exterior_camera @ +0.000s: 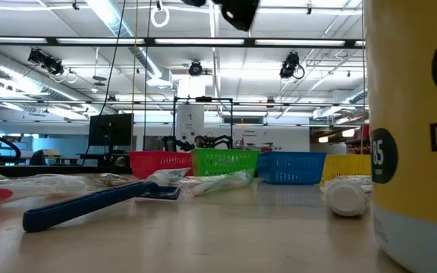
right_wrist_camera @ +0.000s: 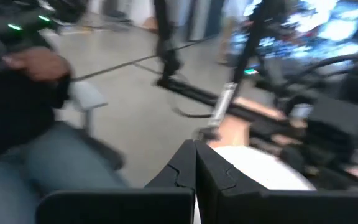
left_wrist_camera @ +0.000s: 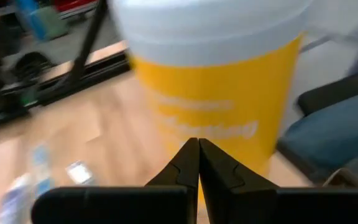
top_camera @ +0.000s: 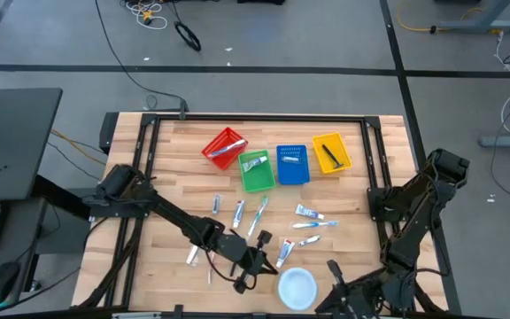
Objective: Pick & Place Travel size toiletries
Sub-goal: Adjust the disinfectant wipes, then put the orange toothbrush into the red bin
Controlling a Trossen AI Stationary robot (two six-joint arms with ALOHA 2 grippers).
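Note:
Several small white tubes (top_camera: 309,213), pale toothbrushes (top_camera: 259,215) and a razor lie loose on the wooden table, in the middle of it and toward its near edge. In the low view a blue-handled razor (exterior_camera: 89,205) and a white tube (exterior_camera: 347,199) lie flat. My left gripper (top_camera: 260,264) is shut and empty above the table, close to a yellow canister with a white lid (left_wrist_camera: 229,93). My right gripper (top_camera: 333,268) is shut and empty at the near right, beside the same canister's lid (top_camera: 297,288); the right wrist view (right_wrist_camera: 194,146) shows it too.
Red (top_camera: 224,146), green (top_camera: 256,170), blue (top_camera: 292,165) and yellow (top_camera: 331,153) baskets stand in a row at the table's far side, each with something inside. The tall canister (exterior_camera: 416,129) stands at the near edge. A seated person (right_wrist_camera: 36,124) is beside the table.

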